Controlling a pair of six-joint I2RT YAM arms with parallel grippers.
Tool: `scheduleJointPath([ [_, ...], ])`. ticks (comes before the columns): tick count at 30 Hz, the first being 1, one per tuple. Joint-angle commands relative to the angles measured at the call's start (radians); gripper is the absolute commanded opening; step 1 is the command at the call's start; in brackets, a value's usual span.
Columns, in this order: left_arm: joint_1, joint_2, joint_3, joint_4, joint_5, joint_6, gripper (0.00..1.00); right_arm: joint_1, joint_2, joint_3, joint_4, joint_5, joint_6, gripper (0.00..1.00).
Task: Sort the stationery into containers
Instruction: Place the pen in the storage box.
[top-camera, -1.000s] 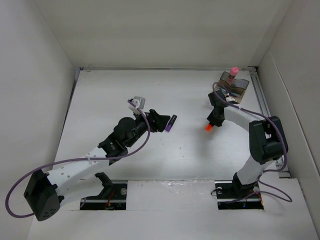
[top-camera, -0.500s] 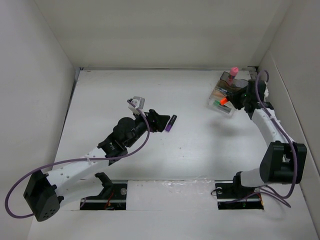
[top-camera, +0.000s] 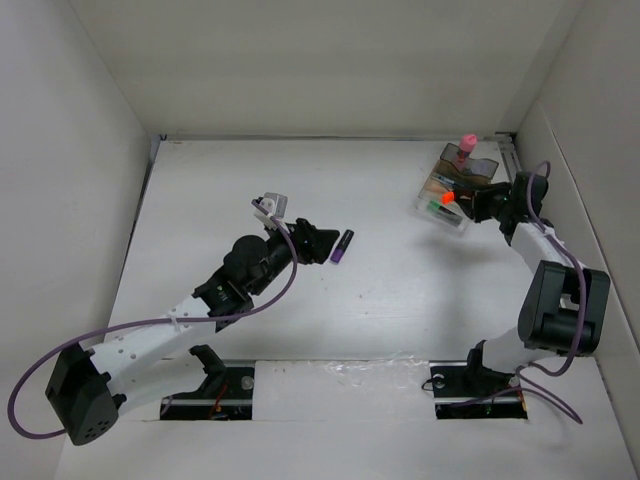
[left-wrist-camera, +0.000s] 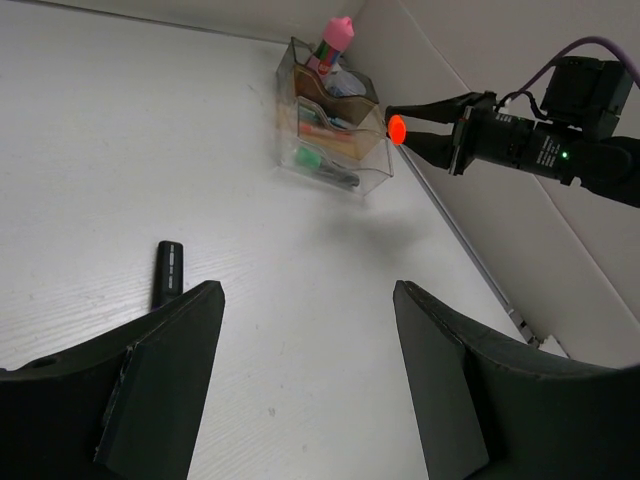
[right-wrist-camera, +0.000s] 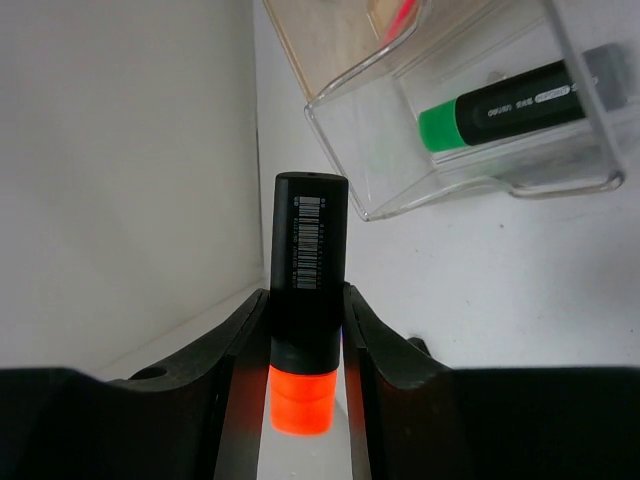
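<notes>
at 2 o'clock on the surface, just beside the organiser, the right hand is clamped on the orange-tipped marker. in the right wrist view its long axis runs 12 to 6, black butt up, orange cap down. left hand open, empty, beside a dark pen.

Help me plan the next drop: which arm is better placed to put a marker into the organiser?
Right. The right fingers grip the orange marker beside the organiser. The left fingers stand open and empty, far across the table, a dark pen lying before them.
</notes>
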Motion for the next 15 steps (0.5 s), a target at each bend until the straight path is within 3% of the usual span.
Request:
scheduleJointPath([
  [1, 0.0, -0.026, -0.006, 0.041, 0.011, -0.006, 0.66, -0.047, 0.017, -0.056, 0.14, -0.077, 0.073, 0.06],
  [15, 0.0, -0.035, -0.015, 0.041, 0.021, -0.006, 0.66, -0.116, 0.063, -0.132, 0.214, -0.079, 0.113, 0.06],
])
